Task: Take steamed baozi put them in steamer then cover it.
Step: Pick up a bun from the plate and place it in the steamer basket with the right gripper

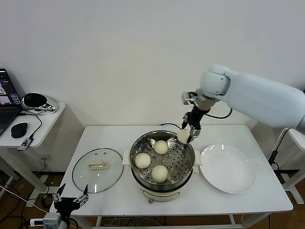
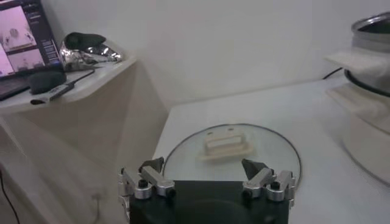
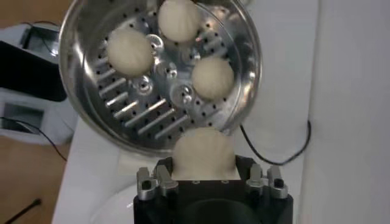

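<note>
Right jaws (image 1: 187, 135) around smooth cream-white baozi (image 1: 183, 136)

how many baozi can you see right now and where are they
4. Three baozi sit on the perforated tray inside the steamer: one at the back, one at the left, one at the front. The fourth is held in the right gripper above the steamer's back-right rim.

Three baozi (image 1: 153, 160) in steamer (image 1: 162, 183), between cover (image 1: 97, 170) left and plate (image 1: 228, 168) right
</note>
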